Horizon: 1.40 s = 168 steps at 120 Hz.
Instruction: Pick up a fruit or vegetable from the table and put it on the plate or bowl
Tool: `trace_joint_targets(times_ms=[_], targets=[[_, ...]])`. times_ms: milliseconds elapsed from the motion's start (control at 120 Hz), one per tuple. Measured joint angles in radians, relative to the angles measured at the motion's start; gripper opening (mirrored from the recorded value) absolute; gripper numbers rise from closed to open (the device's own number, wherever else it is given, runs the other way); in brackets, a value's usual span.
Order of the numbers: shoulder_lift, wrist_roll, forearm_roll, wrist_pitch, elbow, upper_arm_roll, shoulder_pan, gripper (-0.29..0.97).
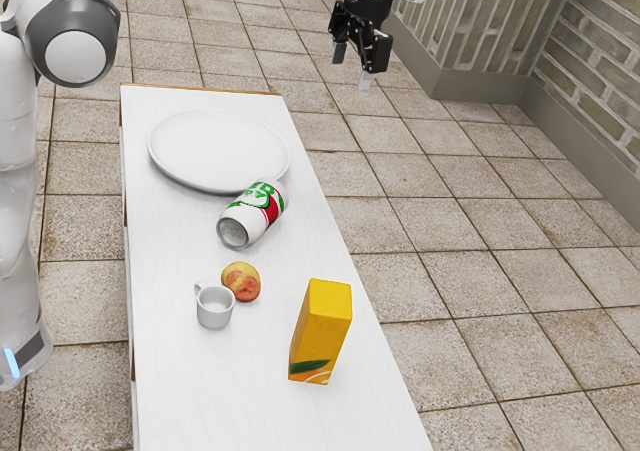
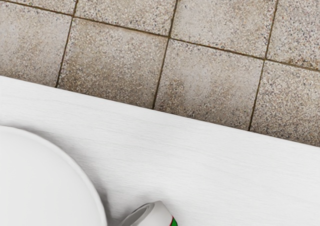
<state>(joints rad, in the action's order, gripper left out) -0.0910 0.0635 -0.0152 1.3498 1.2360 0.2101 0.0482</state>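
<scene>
The long white table (image 1: 180, 391) carries everything. At its far end lies the wide white plate (image 1: 215, 149), bare. Near the front stands an orange juice carton (image 1: 320, 331). The gripper (image 1: 352, 68) hangs high beyond the table's far edge, fingers apart and empty. A can (image 1: 252, 213) lies on its side just beside the plate. A small white mug (image 1: 214, 305) sits touching or nearly touching the peach (image 1: 242, 282), which rests mid-table. The peach looks light, round, soft-skinned and apt to roll. I would pinch it gently across its widest part, with the fingers aligned to miss the mug.
</scene>
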Motion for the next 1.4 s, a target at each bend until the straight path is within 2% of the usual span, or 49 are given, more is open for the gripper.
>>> trace_joint_targets(times_ms=[217,358,442,708,983,1058,1167,1283,1400], targets=[[0.001,0.000,-0.001,-0.001,-0.007,0.000,0.000,0.68],[0.029,-0.005,-0.002,-0.045,-0.205,-0.018,-0.003,0.68],[0.031,-0.007,-0.001,-0.056,-0.242,-0.036,0.010,0.68],[-0.257,-0.012,0.002,0.053,-0.202,-0.040,-0.018,0.68],[-0.295,-0.009,-0.006,0.125,-0.204,-0.061,0.017,0.68],[-0.290,0.070,-0.034,0.125,-0.201,-0.064,0.022,0.68],[-0.280,0.290,-0.067,0.112,-0.196,-0.064,0.073,0.68],[-0.267,0.507,-0.064,0.122,-0.137,-0.064,0.102,0.68],[-0.185,0.687,-0.060,0.084,-0.025,-0.064,0.136,0.68]])
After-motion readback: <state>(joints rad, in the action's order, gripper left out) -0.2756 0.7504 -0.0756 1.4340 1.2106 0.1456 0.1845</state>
